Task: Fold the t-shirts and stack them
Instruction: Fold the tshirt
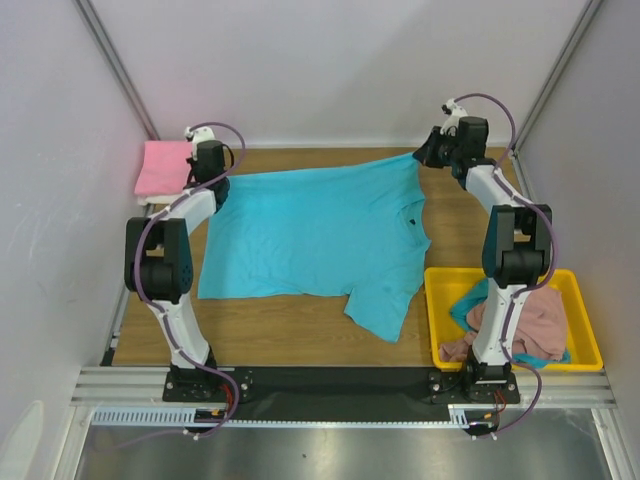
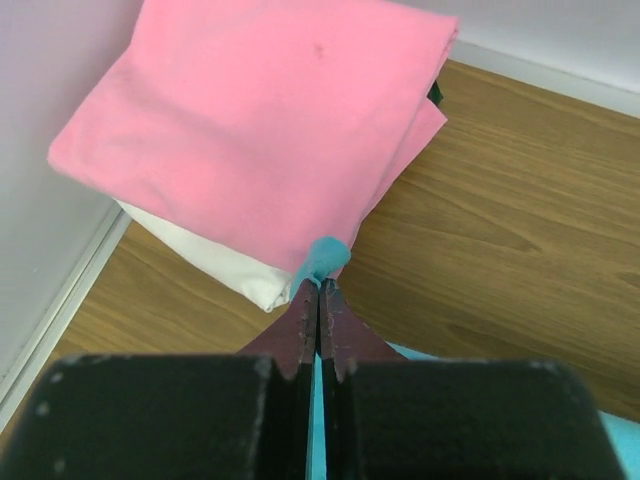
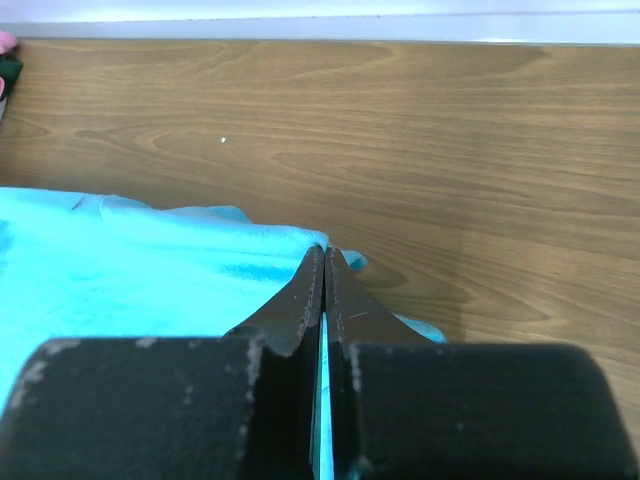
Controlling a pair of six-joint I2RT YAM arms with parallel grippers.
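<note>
Left tool (image 2: 319,285): pressed together, pinching the far-left corner of turquoise t-shirt (image 1: 310,240), small blue tuft poking out past the tips. Right tool (image 3: 325,252): likewise clamped, pinching the far-right tip of the same shirt. Between both tools: shirt spread mostly flat on wooden counter (image 1: 290,335), far edge stretched between the two grips, collar toward the right side, one sleeve trailing toward the near edge. Just beyond left tool, in the far-left corner: folded bright pink t-shirt (image 2: 260,130) stacked on folded cream white t-shirt (image 2: 215,262). Near right, beside right arm base: yellow tray (image 1: 588,335) holding crumpled dusty pink t-shirt (image 1: 540,320) over teal t-shirt (image 1: 462,308). Trailing turquoise sleeve just beside tray's left rim.
</note>
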